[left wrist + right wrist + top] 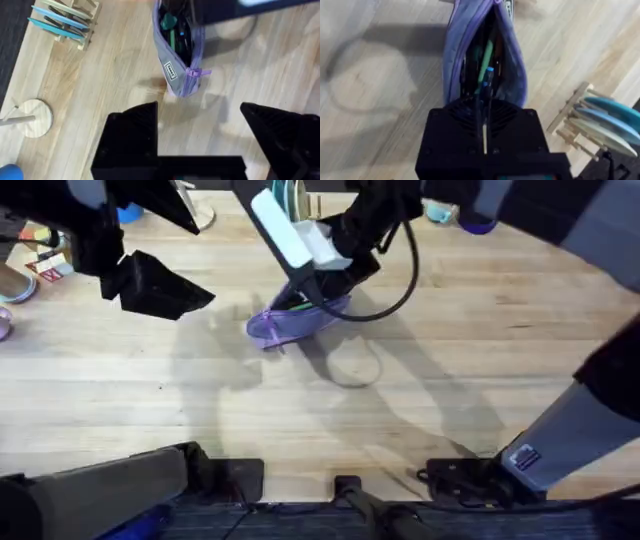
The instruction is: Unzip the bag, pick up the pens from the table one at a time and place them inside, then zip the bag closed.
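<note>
Two grippers: the right gripper (pixel 484 107) is clenched over the unzipped bag (pixel 295 320); the left gripper (pixel 165 290), at nine o'clock, is spread, released.

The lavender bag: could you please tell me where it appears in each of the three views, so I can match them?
Overhead: the bag lies upper centre, under the right arm.
Left wrist: top centre, open, zipper pull at its near end.
Right wrist: top centre, open, pens inside.
Shared landmark: the wooden rack of plates beside it.

Bright even light; soft arm shadows on table (pixel 420 380); wrist views motion-blurred.
</note>
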Controlling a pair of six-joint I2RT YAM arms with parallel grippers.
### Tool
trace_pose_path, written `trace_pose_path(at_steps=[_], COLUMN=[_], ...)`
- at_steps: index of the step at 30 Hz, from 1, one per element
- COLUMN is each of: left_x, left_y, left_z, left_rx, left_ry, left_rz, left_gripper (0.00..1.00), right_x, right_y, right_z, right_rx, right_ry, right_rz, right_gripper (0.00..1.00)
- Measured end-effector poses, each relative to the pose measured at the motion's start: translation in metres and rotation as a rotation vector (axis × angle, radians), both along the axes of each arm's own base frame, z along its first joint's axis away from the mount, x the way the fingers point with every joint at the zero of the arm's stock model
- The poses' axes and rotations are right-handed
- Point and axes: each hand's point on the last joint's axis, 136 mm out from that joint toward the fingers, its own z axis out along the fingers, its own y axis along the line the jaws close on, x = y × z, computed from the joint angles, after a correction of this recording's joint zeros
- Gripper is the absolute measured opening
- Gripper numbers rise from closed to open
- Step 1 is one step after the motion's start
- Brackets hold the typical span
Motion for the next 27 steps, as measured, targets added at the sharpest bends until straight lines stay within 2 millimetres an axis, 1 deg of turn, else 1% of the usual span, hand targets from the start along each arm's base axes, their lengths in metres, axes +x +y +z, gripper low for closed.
trace_pose_path(at_steps=[5, 12, 16, 19, 20, 21, 23, 26, 27], left_x=[0.000, 0.000, 0.000, 0.000, 0.000, 0.000, 0.000, 0.000, 0.000], left_y=[0.000, 0.000, 0.000, 0.000, 0.000, 0.000, 0.000, 0.000, 0.000], left_z=[0.000, 0.000, 0.000, 0.000, 0.000, 0.000, 0.000, 0.000, 0.000], left_rx=[0.000, 0.000, 0.000, 0.000, 0.000, 0.000, 0.000, 0.000, 0.000], left_ry=[0.000, 0.000, 0.000, 0.000, 0.000, 0.000, 0.000, 0.000, 0.000], left_rz=[0.000, 0.000, 0.000, 0.000, 0.000, 0.000, 0.000, 0.000, 0.000], left_gripper=[0.995, 0.995, 0.995, 0.995, 0.995, 0.995, 0.995, 0.995, 0.995], right_x=[-0.004, -0.029, -0.038, -0.040, -0.041, -0.041, -0.042, -0.042, -0.042], right_y=[0.015, 0.043, 0.051, 0.053, 0.054, 0.055, 0.055, 0.055, 0.056], right_z=[-0.011, -0.016, -0.020, -0.021, -0.020, -0.020, -0.020, -0.020, -0.019], right_rx=[0.004, 0.063, 0.069, 0.069, 0.072, 0.076, 0.080, 0.081, 0.082], right_ry=[0.004, 0.070, 0.093, 0.096, 0.099, 0.101, 0.102, 0.103, 0.100], right_rz=[0.036, 0.117, 0.143, 0.151, 0.150, 0.152, 0.154, 0.155, 0.158], right_gripper=[0.032, 0.032, 0.032, 0.033, 0.091, 0.215, 0.525, 0.936, 0.979])
